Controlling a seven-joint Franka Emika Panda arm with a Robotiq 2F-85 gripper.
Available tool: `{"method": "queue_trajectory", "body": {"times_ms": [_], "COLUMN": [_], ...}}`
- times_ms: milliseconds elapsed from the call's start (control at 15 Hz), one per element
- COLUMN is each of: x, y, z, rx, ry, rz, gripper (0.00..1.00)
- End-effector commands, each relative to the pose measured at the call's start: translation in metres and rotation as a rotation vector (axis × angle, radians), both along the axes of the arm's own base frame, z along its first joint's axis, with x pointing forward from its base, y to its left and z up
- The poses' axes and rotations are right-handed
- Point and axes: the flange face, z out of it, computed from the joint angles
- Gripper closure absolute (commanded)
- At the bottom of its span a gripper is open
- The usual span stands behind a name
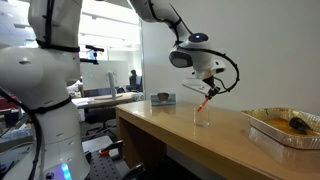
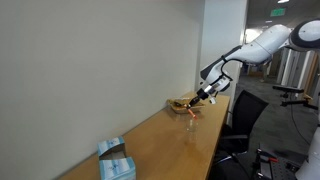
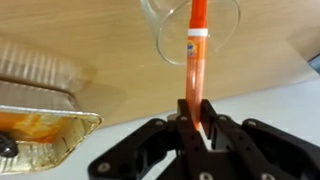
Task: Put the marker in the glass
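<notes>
The jaws of the black gripper (image 3: pixel 195 125) clamp the orange plastic marker (image 3: pixel 196 55), its tip at the mouth of the clear round glass (image 3: pixel 228 22) on the wooden table (image 3: pixel 110 60), apart from a foil tray (image 3: pixel 40 85) holding orange residue (image 3: pixel 35 128) near the table's edge.

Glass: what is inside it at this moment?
The far end of the orange marker reaches in past the rim of the glass, the hand gripping its near end. Wrist view cuts off the marker tip and glass bottom.

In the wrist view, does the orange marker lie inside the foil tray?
No, the orange plastic marker is clamped in the black claw and points at the clear glass, apart from the silver foil tray.
</notes>
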Motion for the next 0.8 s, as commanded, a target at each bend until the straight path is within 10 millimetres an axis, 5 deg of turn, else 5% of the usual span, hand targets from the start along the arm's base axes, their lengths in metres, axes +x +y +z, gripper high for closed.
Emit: {"method": "queue_trajectory", "body": {"times_ms": [0,67,133,200,333,733], "x": [-0.009,-0.011,-0.012,-0.013,-0.014,-0.017], "y": [0.004,0.005,0.006,0.007,0.009,0.019], "z": [-0.005,-0.007,-0.009,-0.009,-0.008,0.004], "rx": [-0.034,-0.035,-0.037,-0.045,-0.053,-0.094], "ry": [-0.002,0.005,0.009,0.006,0.002,0.035], "rz": [-0.001,0.002,0.005,0.012,0.018,0.028], "gripper": [0.96,0.96,0.81,0.56,0.49,0.06]}}
